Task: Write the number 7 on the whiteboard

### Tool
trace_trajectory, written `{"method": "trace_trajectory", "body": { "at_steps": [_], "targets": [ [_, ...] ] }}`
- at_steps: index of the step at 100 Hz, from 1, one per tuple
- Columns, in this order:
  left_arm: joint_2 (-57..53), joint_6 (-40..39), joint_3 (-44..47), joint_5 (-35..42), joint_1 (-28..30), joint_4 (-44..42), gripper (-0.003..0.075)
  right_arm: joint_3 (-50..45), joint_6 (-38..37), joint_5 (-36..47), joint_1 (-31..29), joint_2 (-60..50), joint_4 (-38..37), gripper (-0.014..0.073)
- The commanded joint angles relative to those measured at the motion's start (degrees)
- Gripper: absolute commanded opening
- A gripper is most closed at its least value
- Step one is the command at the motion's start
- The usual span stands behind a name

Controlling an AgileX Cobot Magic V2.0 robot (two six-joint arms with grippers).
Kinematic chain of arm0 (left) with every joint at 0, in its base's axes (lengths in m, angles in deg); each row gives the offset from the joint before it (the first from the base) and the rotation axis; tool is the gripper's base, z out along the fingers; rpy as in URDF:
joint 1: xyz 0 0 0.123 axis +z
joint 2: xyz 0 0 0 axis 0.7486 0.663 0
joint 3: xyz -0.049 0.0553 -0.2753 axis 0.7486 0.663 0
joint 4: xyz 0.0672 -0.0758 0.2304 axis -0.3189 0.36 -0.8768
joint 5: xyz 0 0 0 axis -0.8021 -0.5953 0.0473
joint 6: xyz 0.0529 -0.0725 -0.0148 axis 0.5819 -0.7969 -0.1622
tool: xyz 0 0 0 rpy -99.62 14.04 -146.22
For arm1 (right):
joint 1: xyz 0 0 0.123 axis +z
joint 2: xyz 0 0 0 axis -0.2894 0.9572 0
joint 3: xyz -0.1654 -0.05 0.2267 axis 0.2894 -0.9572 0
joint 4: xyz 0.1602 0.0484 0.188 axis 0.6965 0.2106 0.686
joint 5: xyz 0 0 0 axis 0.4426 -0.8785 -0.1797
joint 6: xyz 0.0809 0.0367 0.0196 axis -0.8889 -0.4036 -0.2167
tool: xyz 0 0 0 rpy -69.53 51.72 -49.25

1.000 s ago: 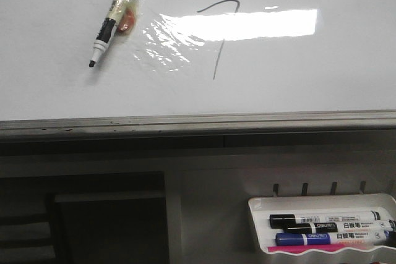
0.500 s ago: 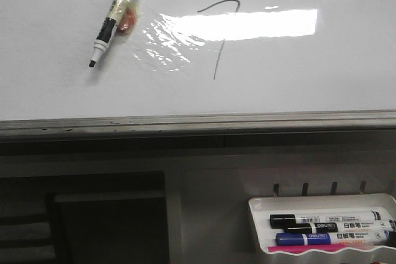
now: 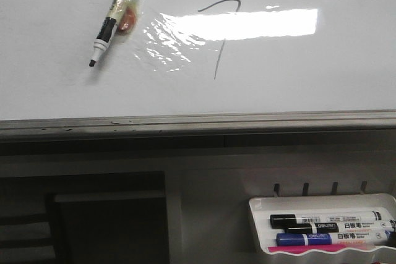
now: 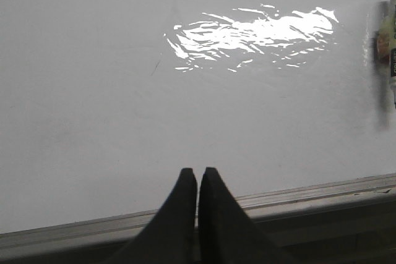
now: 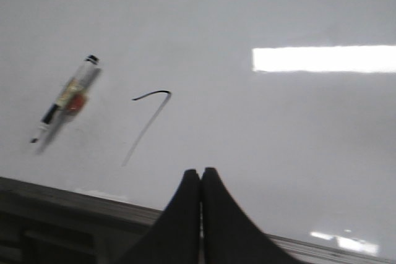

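The whiteboard (image 3: 297, 85) fills the upper front view, glossy white with a grey edge strip. The number 7 (image 3: 219, 35) is drawn on it in thin dark grey, partly under glare. It also shows in the right wrist view (image 5: 147, 122). A marker (image 3: 114, 17) wrapped in tape lies on the board left of the 7, also in the right wrist view (image 5: 65, 98). My left gripper (image 4: 197, 174) is shut and empty above the board's near edge. My right gripper (image 5: 200, 174) is shut and empty near the edge strip. Neither gripper shows in the front view.
A wrinkled clear-film patch (image 3: 162, 44) lies between the marker and the 7. A small white tray (image 3: 322, 205) with black and blue markers (image 3: 328, 230) hangs below the board at the lower right. The board's grey edge strip (image 3: 198, 122) runs across the front.
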Motion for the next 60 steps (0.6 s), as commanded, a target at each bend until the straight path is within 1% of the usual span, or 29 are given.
{"method": "trace_trajectory", "body": {
  "at_steps": [1, 2, 3, 4, 5, 9, 12, 17, 25, 36, 45, 52, 55, 60],
  "targets": [
    [-1.8, -0.6, 2.0, 4.0, 0.2, 0.5, -0.002, 1.4, -14.2, 7.2, -0.4, -0.5, -15.9, -0.0064],
    [-1.8, -0.6, 2.0, 4.0, 0.2, 0.5, -0.002, 1.3, -17.3, 7.4, -0.4, -0.5, -17.7, -0.0064],
    [-1.8, -0.6, 2.0, 4.0, 0.2, 0.5, -0.002, 1.3, -18.8, 7.7, -0.4, -0.5, -21.1, -0.0064],
    [-1.8, -0.6, 2.0, 4.0, 0.2, 0.5, -0.002, 1.2, -20.2, 8.2, -0.4, -0.5, -22.7, -0.0064],
    [-1.8, -0.6, 2.0, 4.0, 0.2, 0.5, -0.002, 1.0, -23.0, 8.5, -0.4, -0.5, -25.8, -0.0064],
    [-1.8, -0.6, 2.0, 4.0, 0.2, 0.5, -0.002, 0.6, -29.7, 10.0, -0.4, -0.5, -32.5, -0.0064],
    [-1.8, -0.6, 2.0, 4.0, 0.2, 0.5, -0.002, 0.1, -32.5, 11.1, -0.4, -0.5, -37.6, -0.0064],
    [-1.8, -0.6, 2.0, 4.0, 0.2, 0.5, -0.002, -1.1, -35.2, 12.9, -0.4, -0.5, -42.3, -0.0064],
    [-1.8, -0.6, 2.0, 4.0, 0.2, 0.5, -0.002, -3.8, -37.6, 16.1, -0.4, -0.5, -46.7, -0.0064],
    [-1.8, -0.6, 2.0, 4.0, 0.2, 0.5, -0.002, -8.1, -42.4, 18.1, -0.3, -0.5, -52.0, -0.0064],
    [-1.8, -0.6, 2.0, 4.0, 0.2, 0.5, -0.002, -11.2, -43.2, 19.2, 0.2, -0.7, -53.3, -0.0064],
    [-1.8, -0.6, 2.0, 4.0, 0.2, 0.5, -0.002, -13.6, -43.2, 22.0, 1.3, -1.0, -53.9, -0.0064],
    [-1.8, -0.6, 2.0, 4.0, 0.2, 0.5, -0.002, -13.5, -43.2, 20.2, 1.7, -1.0, -53.9, -0.0064],
    [-1.8, -0.6, 2.0, 4.0, 0.2, 0.5, -0.002, -13.5, -43.2, 20.2, 2.1, -1.0, -54.0, -0.0064]
  ]
}}
